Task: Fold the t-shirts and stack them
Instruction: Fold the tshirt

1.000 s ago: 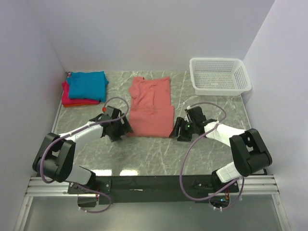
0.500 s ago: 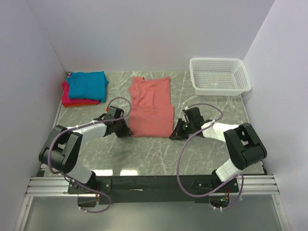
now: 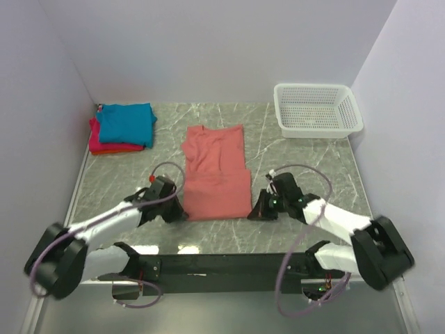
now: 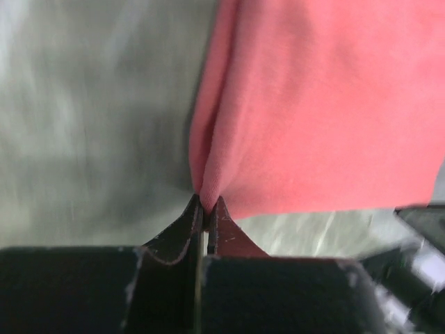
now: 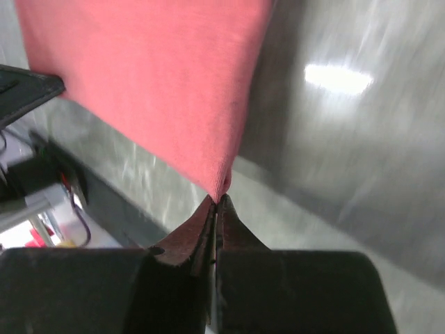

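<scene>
A salmon-red t-shirt (image 3: 215,174) lies lengthwise on the marble table, folded narrow. My left gripper (image 3: 182,213) is shut on its near left corner; in the left wrist view the cloth (image 4: 313,104) is pinched between the dark fingertips (image 4: 206,205). My right gripper (image 3: 254,212) is shut on the near right corner, the cloth (image 5: 160,90) tapering into its tips (image 5: 217,202). A folded teal-blue t-shirt (image 3: 126,123) rests on a magenta-pink one (image 3: 97,141) at the back left.
A white mesh basket (image 3: 317,109) stands at the back right corner. White walls close in the table on three sides. The black rail (image 3: 222,264) with the arm bases runs along the near edge.
Both grippers closed on the shirt's near corners and pulled toward the near edge. The salmon-red shirt slid nearer with them and lies straighter.
</scene>
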